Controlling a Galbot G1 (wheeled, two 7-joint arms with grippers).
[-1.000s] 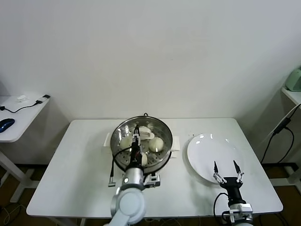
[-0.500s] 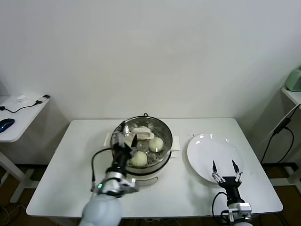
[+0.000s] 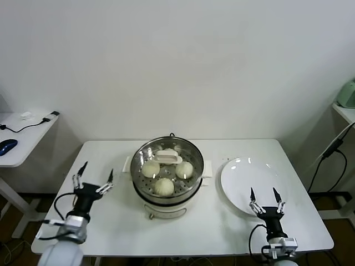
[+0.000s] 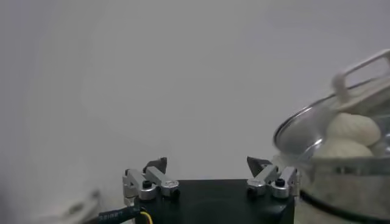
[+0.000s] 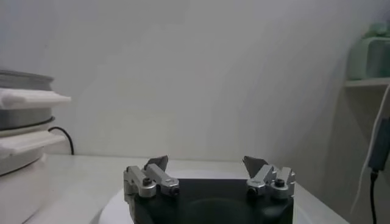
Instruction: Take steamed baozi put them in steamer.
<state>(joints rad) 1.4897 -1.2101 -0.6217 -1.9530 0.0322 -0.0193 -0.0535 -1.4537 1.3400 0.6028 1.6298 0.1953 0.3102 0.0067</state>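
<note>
The steamer [image 3: 191, 153] is a shiny steel pot on a cream base at the table's middle. Three cream-white baozi lie on its perforated tray: one at the left [image 3: 150, 169], one at the right [image 3: 184, 169], one at the front [image 3: 164, 187]. A fourth shows pale at the back [image 3: 166, 154] under a white handle. My left gripper [image 3: 93, 179] is open and empty, left of the steamer, apart from it. In the left wrist view [image 4: 210, 165] the steamer's rim [image 4: 292, 129] and baozi [image 4: 353, 129] show beside it. My right gripper [image 3: 264, 198] is open and empty at the front of the white plate [image 3: 244, 173].
The white plate lies right of the steamer and holds nothing. A side table [image 3: 22, 145] with a mouse and cable stands at the far left. A shelf with a green object [image 3: 347, 94] is at the far right. The right wrist view shows the steamer's side [image 5: 24, 115].
My left gripper has drawn back from the white handle on top of the steamer and moved left to the table's left side, empty. The front baozi now is in full view in the steamer. The right arm has barely moved.
</note>
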